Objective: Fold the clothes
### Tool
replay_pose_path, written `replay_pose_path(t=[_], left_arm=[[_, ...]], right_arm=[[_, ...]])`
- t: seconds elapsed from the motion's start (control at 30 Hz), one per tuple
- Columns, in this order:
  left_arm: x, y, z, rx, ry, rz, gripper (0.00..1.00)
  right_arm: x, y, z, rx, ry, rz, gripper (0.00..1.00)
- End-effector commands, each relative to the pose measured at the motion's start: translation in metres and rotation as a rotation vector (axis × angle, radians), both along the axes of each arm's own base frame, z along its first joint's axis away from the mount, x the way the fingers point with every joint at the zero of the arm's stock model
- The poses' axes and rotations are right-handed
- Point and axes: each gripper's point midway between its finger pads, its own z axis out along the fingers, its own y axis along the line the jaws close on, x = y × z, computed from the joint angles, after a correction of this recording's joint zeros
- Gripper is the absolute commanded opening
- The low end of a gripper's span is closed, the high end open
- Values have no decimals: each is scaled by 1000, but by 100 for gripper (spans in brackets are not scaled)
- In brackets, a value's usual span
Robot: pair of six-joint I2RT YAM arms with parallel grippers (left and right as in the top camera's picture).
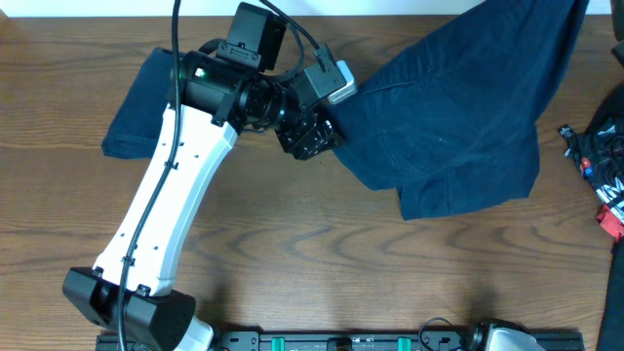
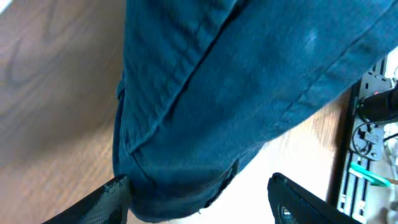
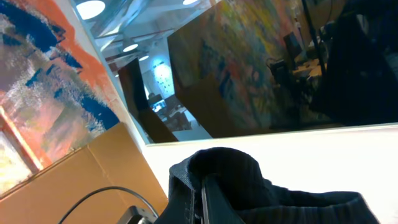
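We are seeing the left claw (image 1: 310, 136) standing wide. Its two fingers (image 2: 112, 202) are closing but still apart at the bottom of the wrist view, with the hem corner of the navy shorts (image 1: 458, 107) lying between them, not pinched. Those shorts are spreading from the centre of the overhead frame up to the upper right, over the wooden table (image 1: 292, 263). The left arm (image 1: 166, 205) is reaching over a second navy garment (image 1: 136, 112), lying flat at the upper left. A black-and-red bundle (image 1: 604, 166) is sitting at the right edge. The right claw (image 3: 204, 193) is pressing shut at the bottom of its own view. Dark cloth (image 3: 249, 180) is bunching around it, and we cannot tell whether any is caught.
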Motion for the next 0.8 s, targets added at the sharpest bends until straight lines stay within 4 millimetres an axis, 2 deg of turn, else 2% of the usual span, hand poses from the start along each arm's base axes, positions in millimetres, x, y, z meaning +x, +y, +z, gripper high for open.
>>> replay_pose_path(t=[0.0,0.07,0.27,0.33,0.4,0.47,0.5,0.6,0.67,0.77], left_arm=[[1,-2,2,-17,-23,-33,71],[-1,-2,0,-18,-11,-35,66],[-9,-3,-3,-16,30,-47,64],[-13,-2,-5,-10,47,-46,48],[-20,1,-8,4,83,-46,26],[-29,5,-9,17,129,-33,8],[-34,8,-8,21,149,-21,6],[-43,18,6,19,162,28,6],[-44,32,18,40,120,102,6],[-44,59,40,91,6,211,6]], right_arm=[[-14,7,11,-27,-50,20,1],[-15,8,11,-27,-53,20,1],[-21,9,15,-31,-70,19,1],[-21,9,16,-31,-72,18,1],[-21,8,16,-32,-72,14,1],[-20,4,14,-30,-64,3,1],[-17,1,11,-29,-50,-10,1],[-5,-15,-9,-40,29,-84,1],[6,-32,-31,-40,120,-170,1],[20,-63,-76,-51,298,-330,1]])
